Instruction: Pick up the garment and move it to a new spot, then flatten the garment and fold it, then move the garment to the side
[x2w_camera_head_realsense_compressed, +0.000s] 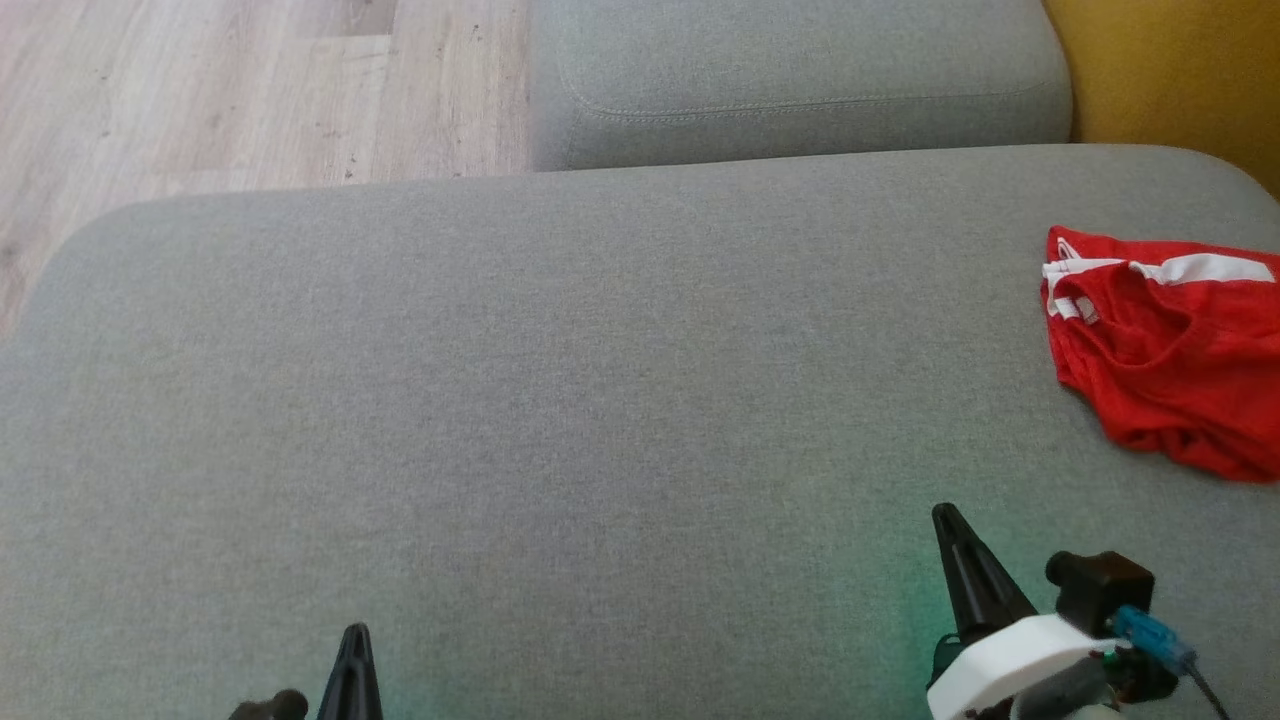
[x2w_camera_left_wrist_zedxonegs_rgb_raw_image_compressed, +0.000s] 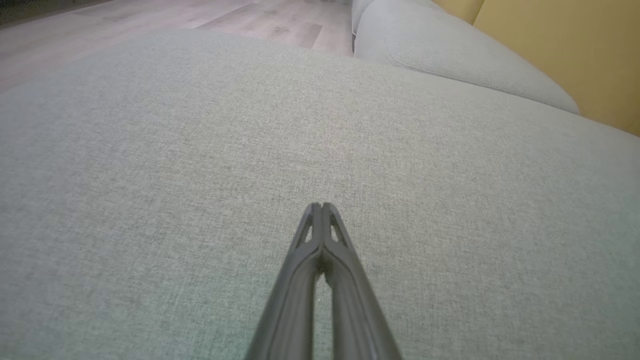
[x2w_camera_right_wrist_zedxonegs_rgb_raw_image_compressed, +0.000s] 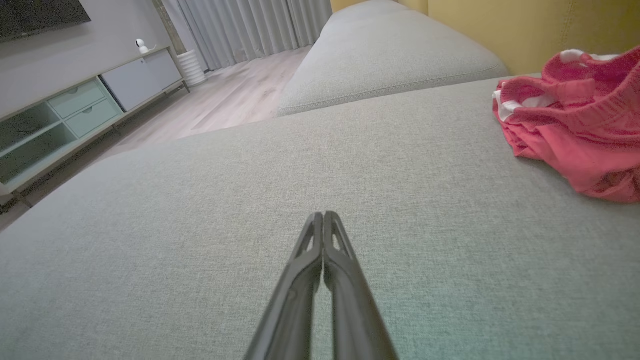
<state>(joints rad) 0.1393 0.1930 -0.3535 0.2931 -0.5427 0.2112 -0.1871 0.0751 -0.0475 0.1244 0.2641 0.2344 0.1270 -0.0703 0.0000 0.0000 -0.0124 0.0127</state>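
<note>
No legible text, brand, number or sign in any view. The garment (x2w_camera_head_realsense_compressed: 1170, 370), right edge of the head view, has white bands (x2w_camera_head_realsense_compressed: 1205, 268) with no lettering that can be made out. A small white tab (x2w_camera_head_realsense_compressed: 1087, 311) near its left edge is too small to read.

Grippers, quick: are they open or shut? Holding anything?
Left dark two-fingered gripper: shut, holding nothing.
Right dark two-fingered gripper: shut, holding nothing.
</note>
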